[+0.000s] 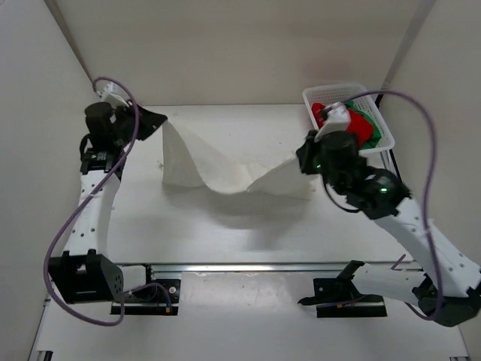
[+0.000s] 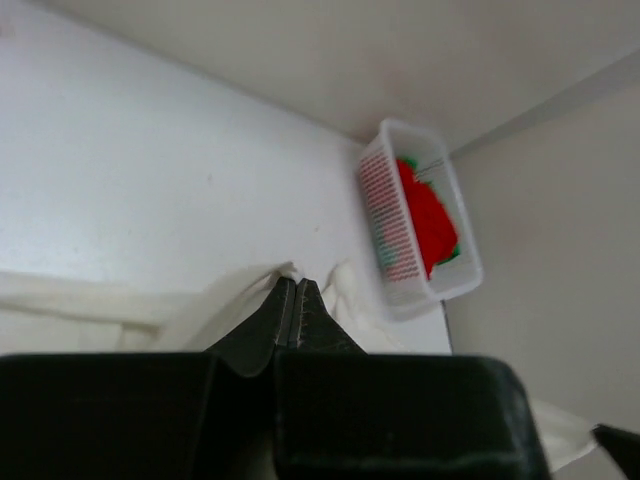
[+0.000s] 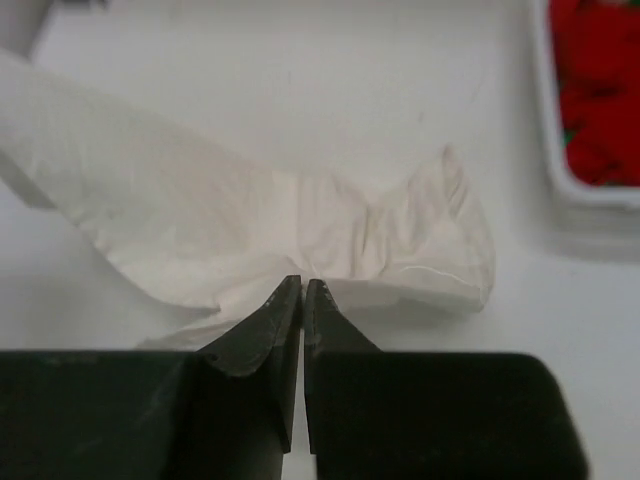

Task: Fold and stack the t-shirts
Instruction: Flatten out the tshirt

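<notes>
Claws: both are seen pinched shut, with cloth caught at the tips.
Left claw (image 1: 154, 120): one end of the white shirt (image 1: 218, 169) is gripped and held up in a tall peak.
Right claw (image 1: 301, 159): the other end is nipped at the tips and raised in a lower peak.
Middle of cloth: it is hung between the two claws and sags low over the table (image 1: 225, 241).
Basket (image 1: 331, 88): it is seen just beyond the right claw and well apart from the left claw.
Red shirt (image 1: 364, 128), green shirt (image 1: 355, 107): both are bundled inside the basket.
</notes>
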